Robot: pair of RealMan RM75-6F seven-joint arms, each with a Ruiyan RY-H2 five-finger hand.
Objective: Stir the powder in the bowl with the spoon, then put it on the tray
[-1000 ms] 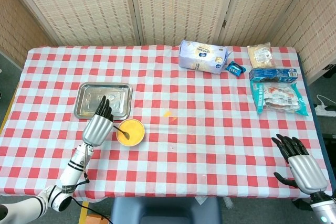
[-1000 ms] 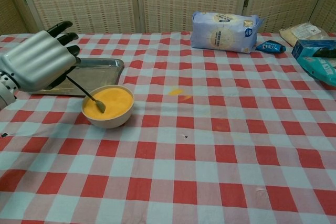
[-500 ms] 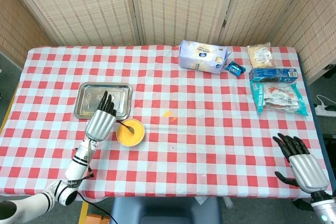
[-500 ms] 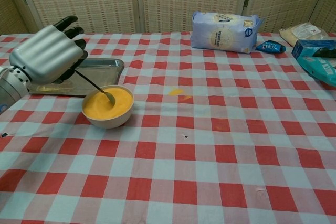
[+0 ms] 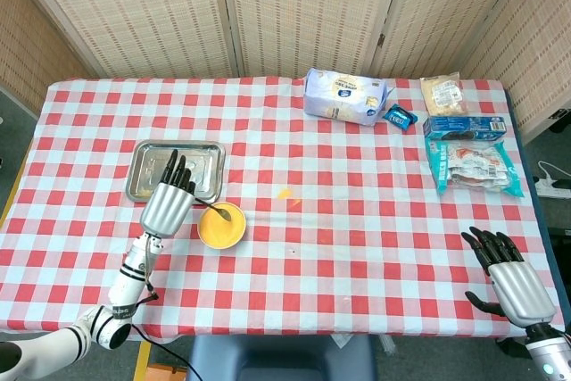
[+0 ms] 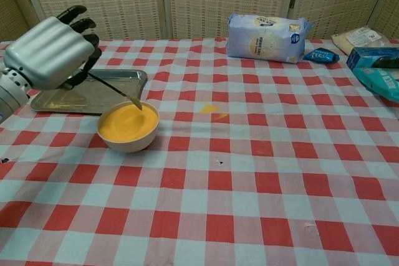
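A white bowl of orange powder stands on the checked cloth, just right of the steel tray. My left hand holds a thin spoon by its handle. The spoon's head hangs just above the far rim of the bowl, clear of the powder. My right hand hovers over the table's near right corner with fingers apart and nothing in it; the chest view does not show it.
A white flour bag lies at the back. Snack packets and a blue box lie at the far right. A small orange smear marks the cloth right of the bowl.
My left hand has lifted and drawn back toward the tray, raising the spoon's head out of the powder to the bowl's far rim. The right hand has barely moved.
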